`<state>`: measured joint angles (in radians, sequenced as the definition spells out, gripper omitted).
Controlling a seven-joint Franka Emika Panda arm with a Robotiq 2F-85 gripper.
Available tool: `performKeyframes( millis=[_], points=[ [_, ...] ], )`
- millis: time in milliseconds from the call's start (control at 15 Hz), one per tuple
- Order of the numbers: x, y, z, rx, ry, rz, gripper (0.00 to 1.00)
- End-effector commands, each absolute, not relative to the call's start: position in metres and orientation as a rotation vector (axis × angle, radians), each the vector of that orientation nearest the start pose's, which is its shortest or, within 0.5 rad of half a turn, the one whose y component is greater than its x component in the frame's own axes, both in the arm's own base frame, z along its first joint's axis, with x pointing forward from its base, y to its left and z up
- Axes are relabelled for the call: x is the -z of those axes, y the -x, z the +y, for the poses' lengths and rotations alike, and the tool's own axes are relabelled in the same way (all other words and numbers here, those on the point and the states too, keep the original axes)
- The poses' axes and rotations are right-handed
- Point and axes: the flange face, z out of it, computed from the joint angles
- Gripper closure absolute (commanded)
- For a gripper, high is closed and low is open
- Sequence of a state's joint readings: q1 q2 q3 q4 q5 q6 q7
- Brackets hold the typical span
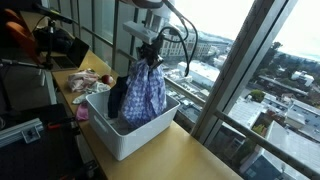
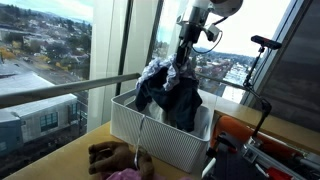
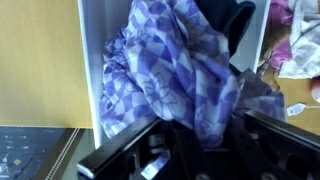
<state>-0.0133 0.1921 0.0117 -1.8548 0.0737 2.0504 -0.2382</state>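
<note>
The checkered cloth (image 1: 146, 92), purple and white, hangs in long folds from the gripper (image 1: 150, 57). Its lower part reaches down inside the white bin (image 1: 128, 143). The jaws are closed narrow on the top bunch of the fabric, and in the wrist view the cloth (image 3: 172, 72) fills the space in front of the fingers (image 3: 150, 160).

A dark garment (image 1: 117, 98) hangs from the gripper too, touching the checkered cloth on one side. In an exterior view it (image 2: 183, 106) reaches higher than the rim. The bin (image 2: 160, 142) has straight white walls, and in the wrist view its rim (image 3: 90, 60) runs just beside the hanging folds, so there is little room on that side.

The bin stands on a wooden table (image 1: 195, 155) near the edge that meets the window frame (image 1: 232, 85). Toward the front the table is open wood. On the table near the bin lie a brown plush toy (image 2: 110, 154) and some pink things (image 1: 88, 82). A railing (image 2: 60, 92) passes in front of the glass. Above the bin, around the arm, the room is open.
</note>
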Motion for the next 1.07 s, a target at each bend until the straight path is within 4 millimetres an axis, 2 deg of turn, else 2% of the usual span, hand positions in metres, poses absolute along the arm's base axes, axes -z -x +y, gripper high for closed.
performKeyframes(
  millis=[0, 133, 200, 267, 333, 533, 667, 733, 800, 1000],
  points=[
    [-0.412, -0.599, 0.021, 0.023, 3.061, -0.335, 0.95],
    [-0.4, -0.594, 0.03, 0.008, 3.068, -0.345, 0.95],
    [-0.395, -0.594, 0.033, 0.008, 3.076, -0.349, 0.53],
    [-0.393, -0.593, 0.034, 0.009, 3.082, -0.355, 0.53],
    [-0.393, -0.595, 0.034, 0.025, 3.092, -0.357, 0.47],
    [-0.402, -0.599, 0.033, 0.094, 3.124, -0.357, 0.24],
    [-0.409, -0.595, 0.041, 0.131, 3.134, -0.38, 0.12],
    [-0.412, -0.591, 0.05, 0.138, 3.13, -0.403, 0.03],
    [-0.416, -0.587, 0.06, 0.156, 3.129, -0.429, 0.0],
    [-0.417, -0.567, 0.11, 0.21, 3.106, -0.554, 0.0]
  ],
)
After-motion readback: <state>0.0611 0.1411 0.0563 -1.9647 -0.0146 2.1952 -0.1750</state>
